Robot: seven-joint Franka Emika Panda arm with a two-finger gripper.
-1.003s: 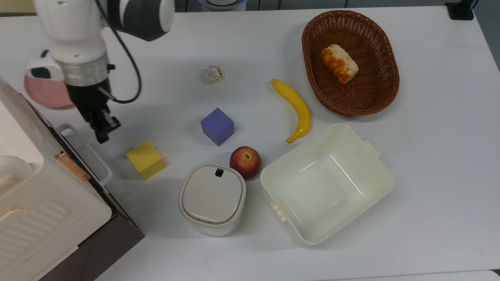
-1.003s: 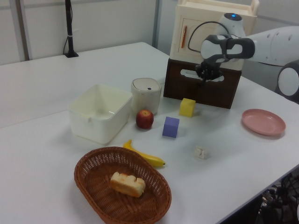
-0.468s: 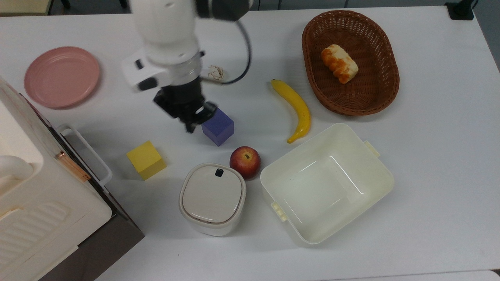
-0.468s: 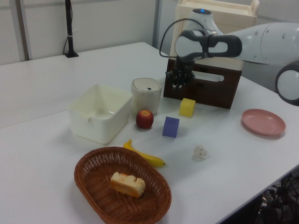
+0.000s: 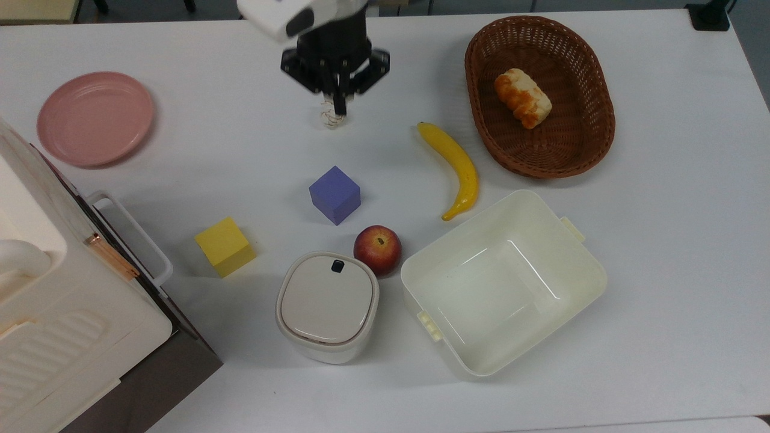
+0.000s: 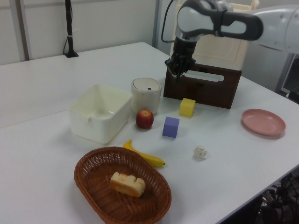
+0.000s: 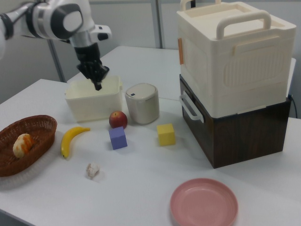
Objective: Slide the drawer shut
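hanging above the table, the gripper is seen in the top view pointing down over a small crumpled white thing, well apart from the drawer. its two fingers are pressed together with nothing between them, so it is clenched and holds nothing. in the left view the gripper is seen in front of the drawer's dark front, raised off the table; in the right view the gripper is seen before the cream tub.

the drawer is found at the top view's left edge, under a cream plastic case. its dark brown front is seen flush with the box in the right view, and its white loop handle is shown sticking out toward a yellow block. in the right view the drawer is placed at the right view's right, with the handle facing the yellow block.

a purple block is set near the table's middle, with an apple just beside a small lidded white bin. a banana is laid between the purple block and a wicker basket, in which a piece of bread is held. a pink plate is set near the top view's upper left.
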